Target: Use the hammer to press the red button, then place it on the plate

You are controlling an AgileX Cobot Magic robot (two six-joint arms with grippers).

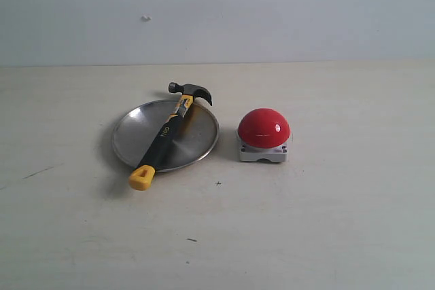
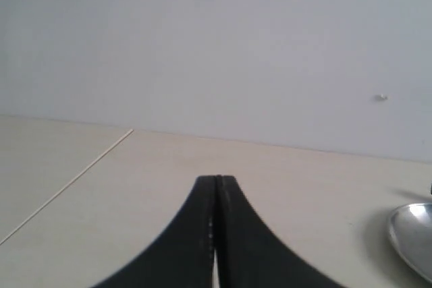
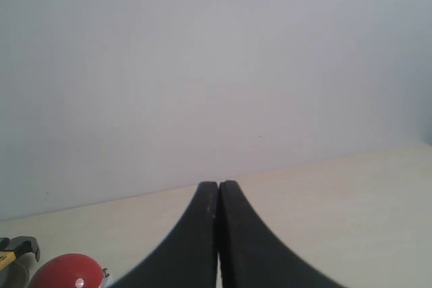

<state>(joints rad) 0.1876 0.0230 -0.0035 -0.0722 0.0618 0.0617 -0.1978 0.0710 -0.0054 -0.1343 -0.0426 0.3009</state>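
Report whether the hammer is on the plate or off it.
On it. The hammer lies across the plate, head past the far rim, yellow end cap overhanging the near rim.

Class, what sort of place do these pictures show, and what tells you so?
Likely a robot test bench: a pale table against a blank wall, holding just a hammer, plate and red button.

Pale table (image 1: 340, 236), plain white wall (image 1: 272, 5)

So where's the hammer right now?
In the exterior view, the hammer lies slanted across the plate, left of the middle, with the red button just to its right.
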